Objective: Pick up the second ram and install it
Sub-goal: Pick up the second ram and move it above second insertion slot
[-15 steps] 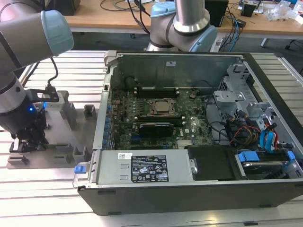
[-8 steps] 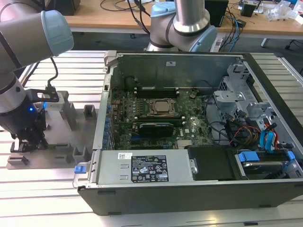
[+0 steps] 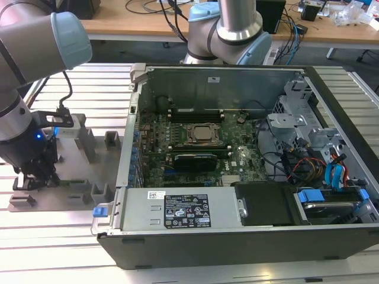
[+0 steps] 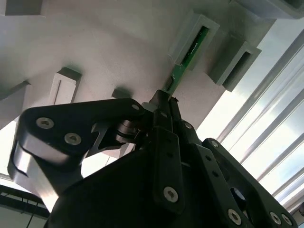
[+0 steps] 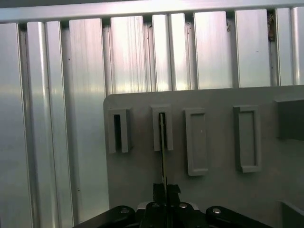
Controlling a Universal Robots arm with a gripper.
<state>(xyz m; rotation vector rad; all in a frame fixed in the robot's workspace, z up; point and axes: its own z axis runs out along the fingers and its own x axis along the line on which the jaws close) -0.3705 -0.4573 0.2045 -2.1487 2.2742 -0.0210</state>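
Showing the end effector [image 4: 164,102] clenched on the second ram [image 4: 190,50], whose far end sits in a grey holder [image 4: 176,45]. Grasp made; the stick is not yet lifted out or installed in the open computer case [image 3: 237,251].

The ribbed worktop [image 5: 57,118] is bare metal with a brushed sheen — the grey holder plate [image 5: 213,190] on it looks matt plastic. The black fingers [image 4: 164,152] are dull metal; the second ram [image 4: 190,50], smooth green board.
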